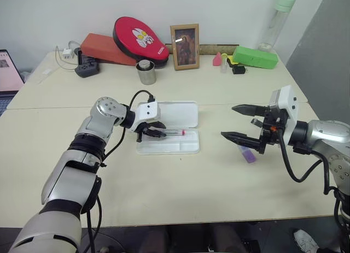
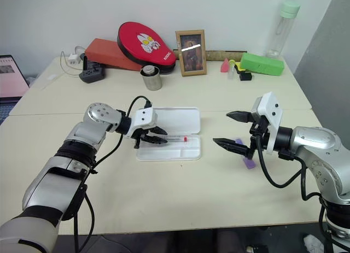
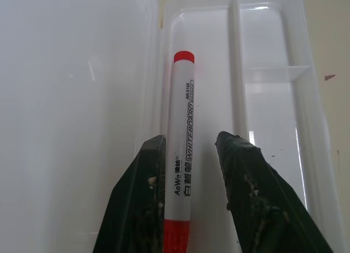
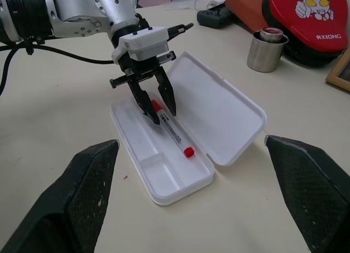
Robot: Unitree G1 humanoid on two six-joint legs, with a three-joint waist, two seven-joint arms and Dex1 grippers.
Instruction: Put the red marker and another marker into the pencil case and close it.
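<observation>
Left wrist view looks straight down into the pencil case [image 3: 273, 72], which lies open on the table [image 1: 180, 187] with its lid folded flat beside the tray. The red marker [image 3: 181, 154] lies inside the case, in the long compartment next to the hinge, with its red cap pointing toward the camera. The left gripper [image 4: 154, 103] is over this same compartment, and its two black fingers [image 3: 136, 204] stand on both sides of the marker barrel. One finger seems to touch the barrel and the other stands just apart from it, so the jaws are partly open and do not press the marker; it rests on the floor of the case.

From the head camera, the right gripper [image 1: 240, 122] hovers above the table well to the right of the pencil case. Its fingers are spread wide, and it holds nothing. The purple marker [image 1: 248, 154] lies on the table under this gripper, on the right side of the case and apart from it.

Beyond the pencil case, near the wall, there are a metal cup [image 1: 146, 72], a red pad [image 1: 141, 40], a framed picture [image 1: 185, 46] and a green box [image 1: 255, 57].
</observation>
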